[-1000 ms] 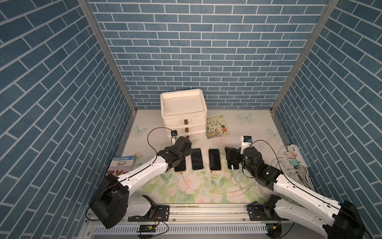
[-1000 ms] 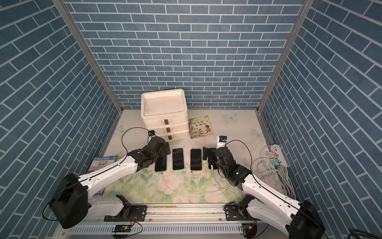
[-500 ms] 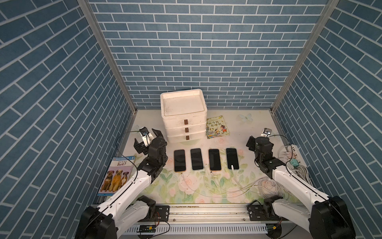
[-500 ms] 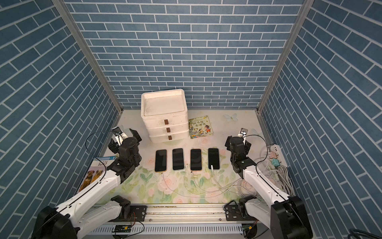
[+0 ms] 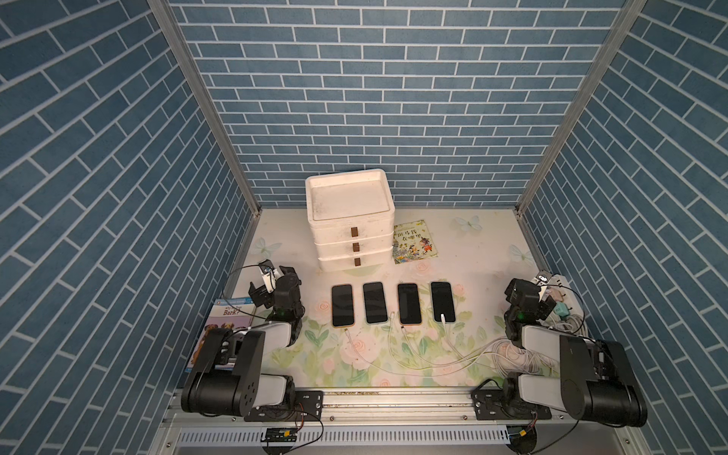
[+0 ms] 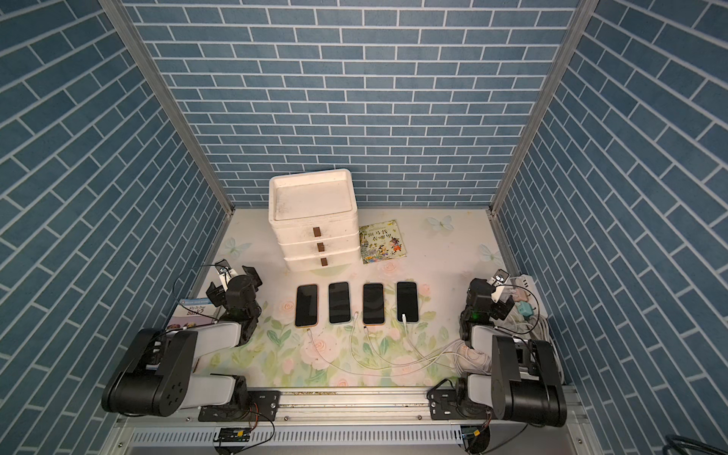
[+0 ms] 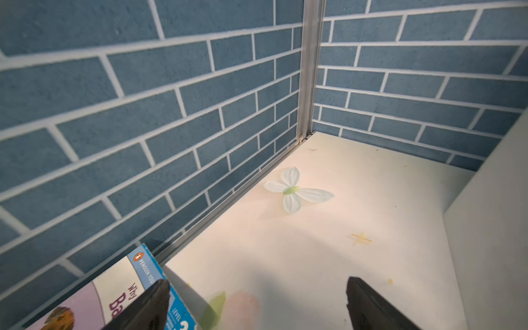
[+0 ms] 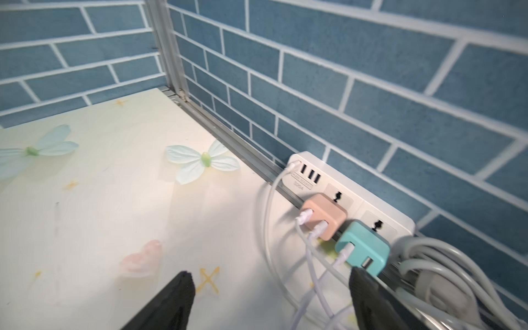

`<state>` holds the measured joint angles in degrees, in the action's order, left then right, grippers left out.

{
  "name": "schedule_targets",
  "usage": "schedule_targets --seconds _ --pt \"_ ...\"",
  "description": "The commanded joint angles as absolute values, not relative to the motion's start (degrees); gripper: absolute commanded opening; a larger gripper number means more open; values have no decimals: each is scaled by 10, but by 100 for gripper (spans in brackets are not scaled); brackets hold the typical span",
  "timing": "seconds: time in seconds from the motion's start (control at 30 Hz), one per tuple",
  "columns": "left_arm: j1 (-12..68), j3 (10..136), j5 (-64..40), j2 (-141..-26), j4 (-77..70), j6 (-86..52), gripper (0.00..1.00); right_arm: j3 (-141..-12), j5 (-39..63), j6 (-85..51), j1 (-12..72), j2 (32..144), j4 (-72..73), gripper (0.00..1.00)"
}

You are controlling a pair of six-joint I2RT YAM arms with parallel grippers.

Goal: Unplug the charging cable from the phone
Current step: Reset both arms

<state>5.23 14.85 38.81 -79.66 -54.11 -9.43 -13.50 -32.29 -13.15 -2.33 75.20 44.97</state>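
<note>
Several dark phones lie in a row mid-table in both top views, from the leftmost phone (image 5: 342,305) to the rightmost phone (image 5: 442,301) (image 6: 407,300). White charging cables (image 5: 413,364) trail from them toward the near right. One plug (image 5: 443,317) sits at the rightmost phone's near end. Another cable end (image 5: 392,315) lies loose between the second and third phones. My left gripper (image 5: 273,284) (image 7: 257,285) stands open and empty at the left wall. My right gripper (image 5: 532,295) (image 8: 271,275) is open and empty by the right wall. No phone shows in either wrist view.
White stacked drawers (image 5: 350,220) stand at the back, a picture book (image 5: 414,242) beside them. Another book (image 5: 228,319) (image 7: 120,297) lies by the left wall. A power strip (image 8: 343,197) holds pink (image 8: 324,214) and teal (image 8: 363,248) chargers, near coiled cable (image 5: 520,354).
Both arms have drawn back from the phone row to the side walls and folded near their bases. The left gripper left the leftmost phone, the right gripper the rightmost one.
</note>
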Motion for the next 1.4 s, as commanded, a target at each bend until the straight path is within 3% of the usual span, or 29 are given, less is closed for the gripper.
schedule_targets --seconds 0.0,0.13,0.2,0.27,0.37,1.37 --pt "53 107 334 -814 -707 -75 100 -148 -210 -64 -25 772 567 99" --pt "52 101 264 -821 -731 -47 100 -141 -77 -51 -16 801 628 100" --pt "53 95 197 -859 -784 -19 100 -106 -104 -29 9 824 727 100" --pt "60 96 216 -862 -775 -25 100 -97 -95 3 31 879 805 99" --pt "43 102 205 -867 -762 -34 100 -118 -89 9 40 875 741 100" --pt "45 104 194 -869 -770 -26 100 -113 -88 14 42 877 758 100"
